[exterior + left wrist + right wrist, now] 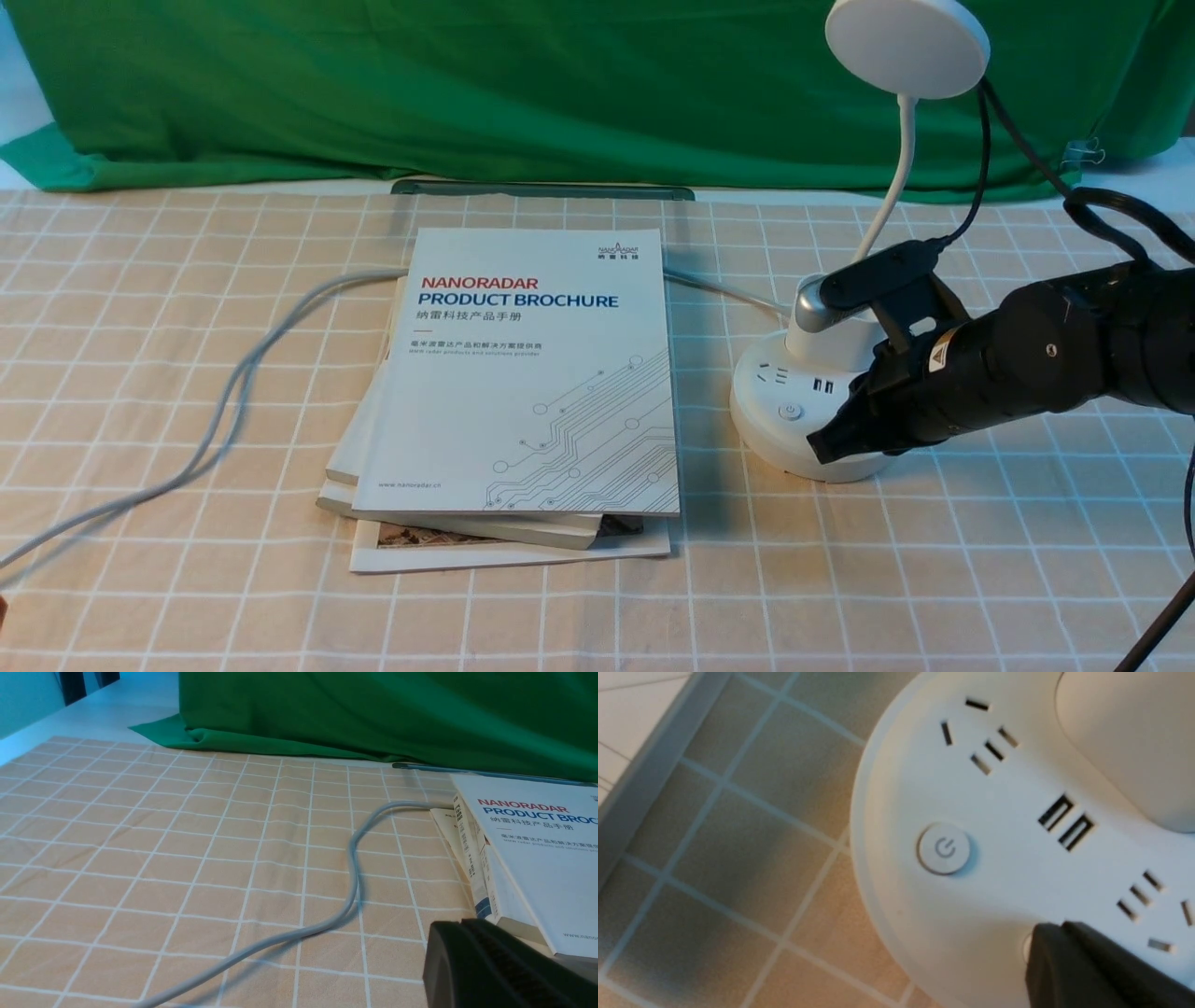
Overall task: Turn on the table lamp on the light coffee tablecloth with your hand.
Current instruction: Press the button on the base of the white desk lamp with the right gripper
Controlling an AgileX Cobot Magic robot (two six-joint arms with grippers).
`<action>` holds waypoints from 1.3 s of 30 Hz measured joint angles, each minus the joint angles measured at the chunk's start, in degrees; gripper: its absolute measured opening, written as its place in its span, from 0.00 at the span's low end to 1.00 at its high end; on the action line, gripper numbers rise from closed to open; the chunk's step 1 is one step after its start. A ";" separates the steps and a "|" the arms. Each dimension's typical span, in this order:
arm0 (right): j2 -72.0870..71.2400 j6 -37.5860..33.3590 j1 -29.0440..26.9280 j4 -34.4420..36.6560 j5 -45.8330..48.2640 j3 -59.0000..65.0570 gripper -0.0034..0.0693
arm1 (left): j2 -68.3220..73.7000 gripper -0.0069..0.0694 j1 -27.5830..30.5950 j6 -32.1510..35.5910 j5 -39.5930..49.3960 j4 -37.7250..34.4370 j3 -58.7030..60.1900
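Closed right tool (823,446) at one table lamp (780,431), one power button (792,412) beside it; left tool (460,935), closed and empty.

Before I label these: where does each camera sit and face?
Front: between the arms, facing forward at brochures, lamp, green cloth; right gripper shows.
Left wrist: low over tablecloth, facing cable and brochures; left gripper shows.
Right wrist: close above lamp base, facing button; right gripper shows.
Shared: front and left wrist both show brochures.
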 joint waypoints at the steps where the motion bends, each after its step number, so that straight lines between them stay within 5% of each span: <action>1: -0.11 0.00 0.00 0.00 0.00 0.00 0.09 | 0.00 0.12 0.00 0.00 0.00 0.00 0.00; 39: 1.93 0.07 -0.03 -0.05 -1.71 -0.61 0.09 | 0.00 0.12 0.00 0.61 0.00 0.00 0.00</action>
